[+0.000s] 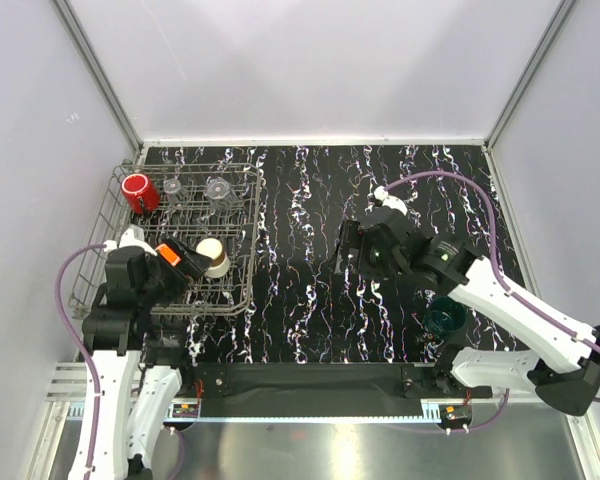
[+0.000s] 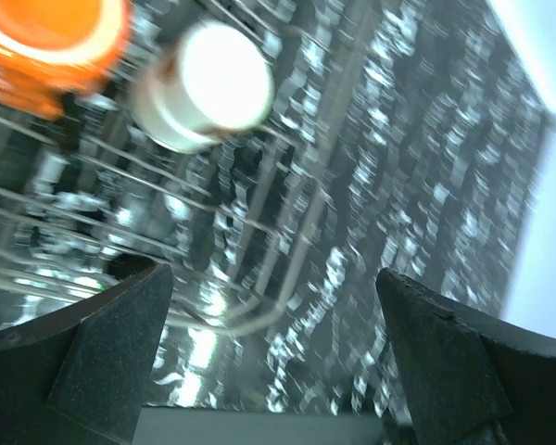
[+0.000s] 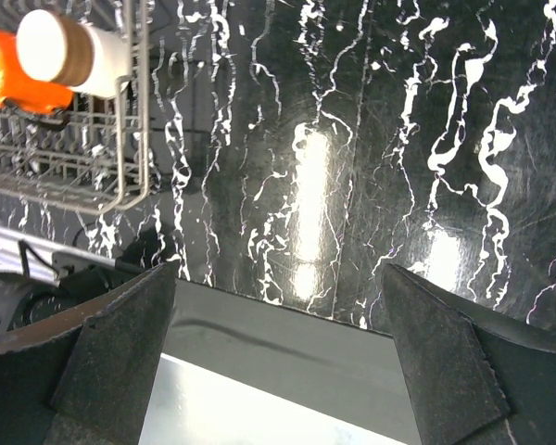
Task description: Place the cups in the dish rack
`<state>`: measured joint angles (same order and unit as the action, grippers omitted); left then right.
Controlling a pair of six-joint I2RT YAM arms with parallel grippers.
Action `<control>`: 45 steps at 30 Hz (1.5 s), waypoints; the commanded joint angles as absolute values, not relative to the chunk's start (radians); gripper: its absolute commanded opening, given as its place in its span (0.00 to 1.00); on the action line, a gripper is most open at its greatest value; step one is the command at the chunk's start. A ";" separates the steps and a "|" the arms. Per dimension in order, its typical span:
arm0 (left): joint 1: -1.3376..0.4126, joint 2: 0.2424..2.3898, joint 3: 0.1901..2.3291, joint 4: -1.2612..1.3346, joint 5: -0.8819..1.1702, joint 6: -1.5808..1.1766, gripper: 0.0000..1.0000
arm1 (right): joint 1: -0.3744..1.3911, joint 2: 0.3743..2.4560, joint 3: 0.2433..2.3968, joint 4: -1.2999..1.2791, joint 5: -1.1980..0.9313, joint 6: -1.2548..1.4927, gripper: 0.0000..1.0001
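The wire dish rack [image 1: 252,240] stands at the table's left. A red cup [image 1: 138,192] and two clear cups [image 1: 172,187] [image 1: 218,190] sit along its far side. Nearer lie an orange cup [image 1: 168,254] and a cream cup [image 1: 214,256]. A dark green cup [image 1: 446,317] stands on the table, partly under the right arm. My left gripper [image 1: 187,265] hovers open over the rack beside the orange cup [image 2: 46,46] and the cream cup [image 2: 204,88], holding nothing. My right gripper [image 1: 346,250] hangs open over the table's middle, nothing between its fingers.
The black marbled tabletop [image 1: 300,220] is boxed in by white walls at the back and sides. A metal rail [image 1: 310,385] runs along the near edge between the arm bases. The right wrist view shows the rack's near corner [image 3: 130,199], with the orange [image 3: 0,69] and cream [image 3: 69,51] cups.
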<state>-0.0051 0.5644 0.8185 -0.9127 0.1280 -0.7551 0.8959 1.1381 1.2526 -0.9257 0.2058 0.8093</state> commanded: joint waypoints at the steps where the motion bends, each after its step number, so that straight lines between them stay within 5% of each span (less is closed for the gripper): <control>1: -0.002 0.512 0.784 -0.838 0.339 -0.778 0.99 | 0.893 1.161 1.253 -0.897 0.264 0.871 1.00; 7: -0.038 0.531 0.747 -0.766 0.406 -0.795 0.99 | 0.894 1.204 1.206 -0.891 0.337 0.914 0.99; 14: -0.273 0.519 0.701 -0.706 0.311 -0.863 0.99 | 0.858 1.241 1.172 -1.074 0.502 1.018 1.00; 23: -0.675 0.531 0.681 -0.658 0.091 -0.992 0.99 | 0.536 0.997 1.005 -1.098 0.475 0.951 0.98; 32: -0.960 0.667 0.699 -0.566 -0.051 -1.035 0.99 | 0.341 0.974 0.942 -1.129 0.537 0.960 0.83; 45: -0.992 0.543 0.667 -0.554 -0.052 -1.031 0.99 | 0.233 1.046 0.790 -1.080 0.486 1.135 0.63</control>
